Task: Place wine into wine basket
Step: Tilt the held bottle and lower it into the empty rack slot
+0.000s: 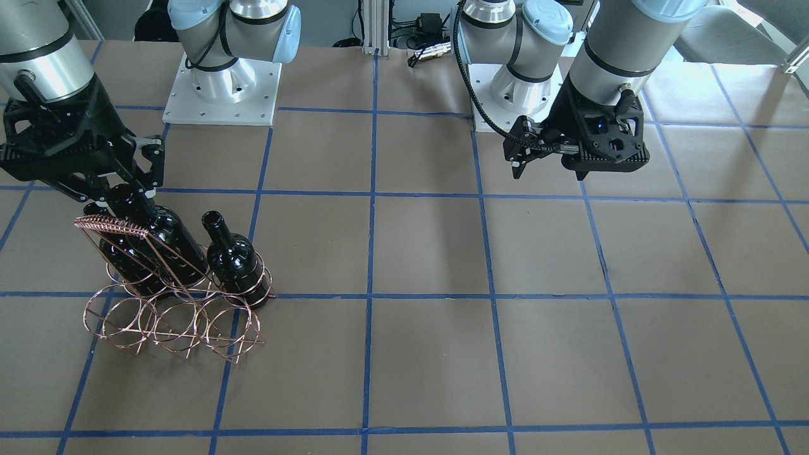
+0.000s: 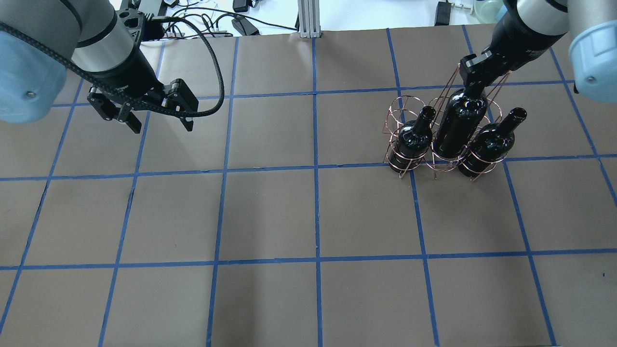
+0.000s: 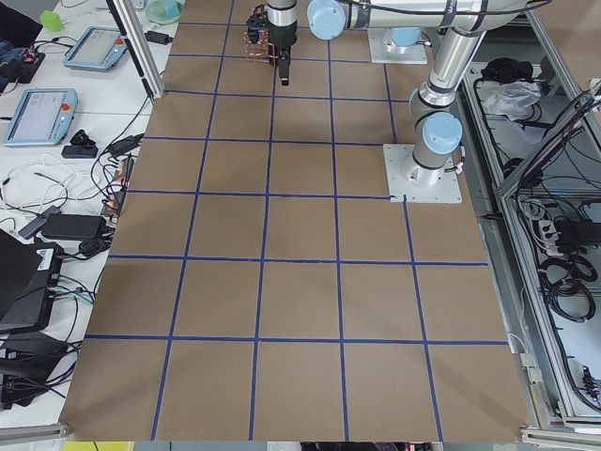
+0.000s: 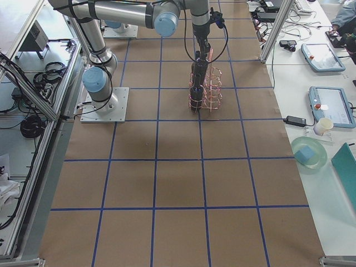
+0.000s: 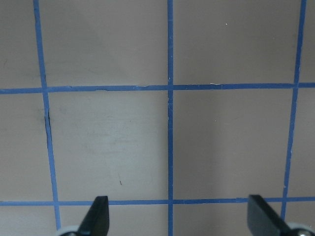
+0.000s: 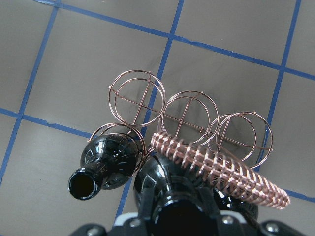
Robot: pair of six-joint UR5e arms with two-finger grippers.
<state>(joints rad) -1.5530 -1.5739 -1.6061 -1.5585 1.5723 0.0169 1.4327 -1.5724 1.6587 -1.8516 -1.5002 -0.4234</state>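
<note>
Brown-papered worktop (image 2: 270, 212), ruled into squares with blue tape. You have both arms over it.

Item 1, right arm: it reaches out and down over the wine basket (image 2: 404, 103) on the worktop's right side. The right gripper (image 2: 475, 82) points downward, its jaws closed on the neck of the wine bottle (image 2: 458, 127), just under the mouth.

Item 2, left arm: it hangs over bare paper, well apart from the basket. The left gripper (image 2: 162, 126) points down, its jaws spread wide with nothing between them. Your wrist view shows both fingertips (image 5: 100, 211) near the frame's lower edge.

Item 3, wine basket: copper wire, six rings in two rows, with a coil-wrapped handle (image 6: 221, 172) across the top.
- Row nearest the robot: the wine bottle's lower body stands in the middle ring, taller than its neighbours. You cannot tell whether its base is seated. The second bottle (image 2: 414, 137) is in the ring on the robot's left and the third bottle (image 2: 489, 140) in the ring on its right. Both are upright and glossy black.
- Far row: three rings holding nothing.

Item 4, writing: white lettering (image 2: 120, 89) on the left gripper's body, too small for you to read.
</note>
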